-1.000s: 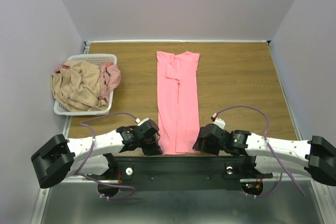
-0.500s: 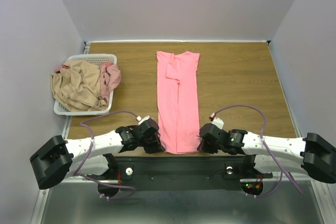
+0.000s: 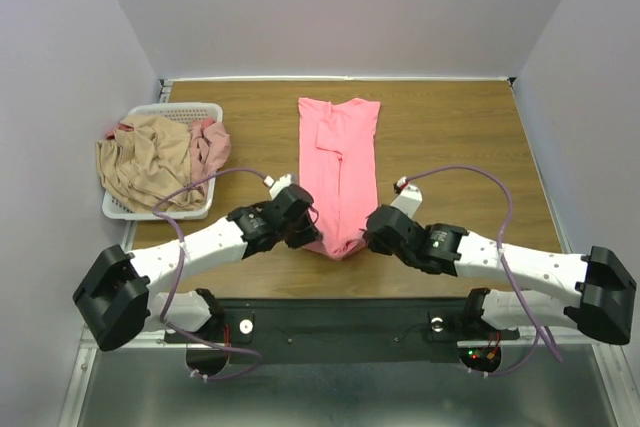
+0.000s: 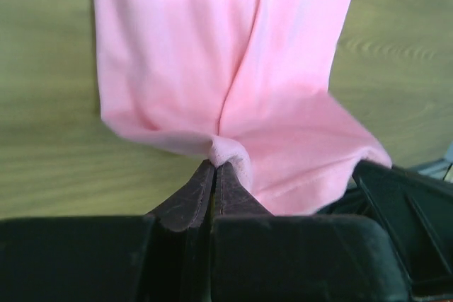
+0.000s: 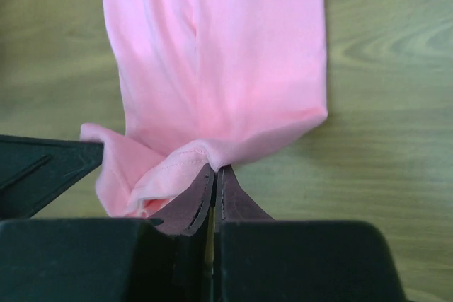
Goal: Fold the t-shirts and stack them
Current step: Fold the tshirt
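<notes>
While hem-clamped (lifted, seemingly): salmon-pink t-shirt (image 3: 338, 162)

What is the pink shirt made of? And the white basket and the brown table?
The salmon-pink short-sleeved t-shirt looks like soft, matte cloth, maybe cotton: it puckers where the left claw and right claw pinch it. The white slatted basket looks like smooth plastic, with even slots. The brown table shows wood grain; real wood or laminate, I cannot tell.

Even soft light, wrist views blurred.
</notes>
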You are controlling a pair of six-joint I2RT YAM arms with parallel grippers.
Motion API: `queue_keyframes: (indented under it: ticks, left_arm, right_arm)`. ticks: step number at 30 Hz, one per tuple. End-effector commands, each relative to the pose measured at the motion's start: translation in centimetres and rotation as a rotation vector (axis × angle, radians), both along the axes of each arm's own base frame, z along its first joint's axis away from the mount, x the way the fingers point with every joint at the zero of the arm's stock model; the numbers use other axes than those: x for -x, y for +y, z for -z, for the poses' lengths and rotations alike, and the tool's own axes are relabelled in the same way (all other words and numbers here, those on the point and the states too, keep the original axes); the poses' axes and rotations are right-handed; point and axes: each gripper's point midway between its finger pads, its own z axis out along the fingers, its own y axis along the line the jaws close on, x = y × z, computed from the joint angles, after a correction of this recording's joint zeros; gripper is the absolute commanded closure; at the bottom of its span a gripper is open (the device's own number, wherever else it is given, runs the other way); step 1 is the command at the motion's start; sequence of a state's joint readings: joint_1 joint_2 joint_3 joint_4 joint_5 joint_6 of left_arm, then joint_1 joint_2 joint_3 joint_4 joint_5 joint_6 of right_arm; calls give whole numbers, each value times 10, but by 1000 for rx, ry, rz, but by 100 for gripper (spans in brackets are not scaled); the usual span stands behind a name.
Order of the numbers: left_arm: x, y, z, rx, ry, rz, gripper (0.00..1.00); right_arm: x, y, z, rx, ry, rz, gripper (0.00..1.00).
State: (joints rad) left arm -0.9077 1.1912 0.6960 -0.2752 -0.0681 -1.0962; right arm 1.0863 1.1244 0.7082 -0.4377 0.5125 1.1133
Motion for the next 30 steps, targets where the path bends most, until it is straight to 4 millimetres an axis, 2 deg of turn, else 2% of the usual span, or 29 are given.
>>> queue_keyframes:
  ticks: [1, 6, 7, 8, 9, 10, 11, 12, 13, 18, 24, 25, 26, 30]
  left_arm:
    - [-48, 9, -18, -52, -98, -37, 100]
    - [-85, 21, -29, -68, -144, -89, 100]
    - [-95, 18, -35, -67, -160, -89, 100]
    - [-102, 19, -37, -75, -174, -81, 100]
    - [-110, 21, -33, -91, -166, -88, 100]
    - [-116, 20, -35, -96, -172, -88, 100]
    - [-125, 16, -44, -88, -195, -81, 100]
    - [-133, 18, -39, -103, -185, -86, 100]
    - [-143, 17, -45, -98, -195, -92, 100]
    - [-168, 26, -38, -121, -177, -123, 100]
    - [-200, 30, -46, -130, -213, -125, 100]
    - [-207, 28, -44, -132, -213, -122, 100]
    - [-210, 27, -42, -134, -207, -114, 100]
    - [-227, 30, -30, -152, -185, -115, 100]
  right_arm:
    - [-52, -11, -39, 47, -148, 124, 100]
    - [-92, -20, -46, 112, -149, 170, 100]
    - [-101, -24, -48, 132, -153, 176, 100]
    - [-107, -23, -40, 164, -139, 172, 100]
    - [-118, -23, -49, 170, -153, 176, 100]
    - [-124, -23, -46, 184, -148, 177, 100]
    - [-128, -23, -45, 187, -141, 175, 100]
    - [-140, -24, -43, 202, -133, 180, 100]
    - [-145, -22, -42, 198, -121, 169, 100]
    - [-173, -22, -35, 205, -107, 153, 100]
    - [-206, -23, -28, 198, -89, 154, 100]
    - [-211, -25, -22, 201, -76, 154, 100]
    - [-214, -25, -26, 192, -82, 154, 100]
    - [-233, -24, -17, 199, -72, 153, 100]
